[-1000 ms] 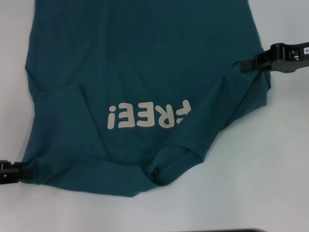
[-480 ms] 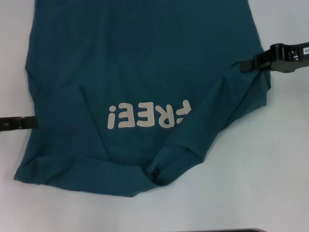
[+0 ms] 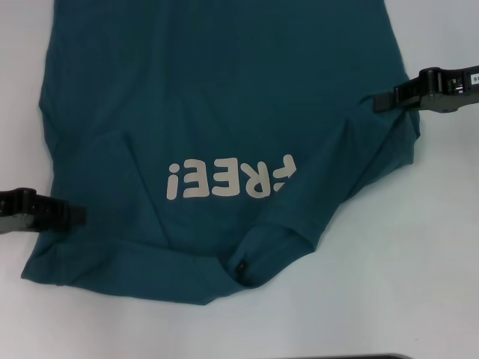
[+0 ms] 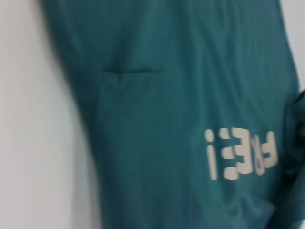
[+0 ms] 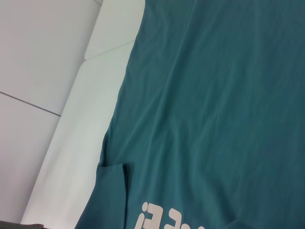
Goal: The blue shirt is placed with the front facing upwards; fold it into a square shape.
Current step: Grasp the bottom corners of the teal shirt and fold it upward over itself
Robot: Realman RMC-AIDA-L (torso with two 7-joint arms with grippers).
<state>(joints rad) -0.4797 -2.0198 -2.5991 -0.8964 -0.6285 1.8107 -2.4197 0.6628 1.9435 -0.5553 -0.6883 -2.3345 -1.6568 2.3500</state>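
We see the right gripper (image 3: 378,103) pinching the blue shirt (image 3: 224,97) at its edge, while the left gripper (image 3: 75,215) overlaps the opposite edge, its grip impossible to tell.

Bright, even light; left wrist view blurred.

Shirt hem (image 3: 224,15) cropped (top edge)
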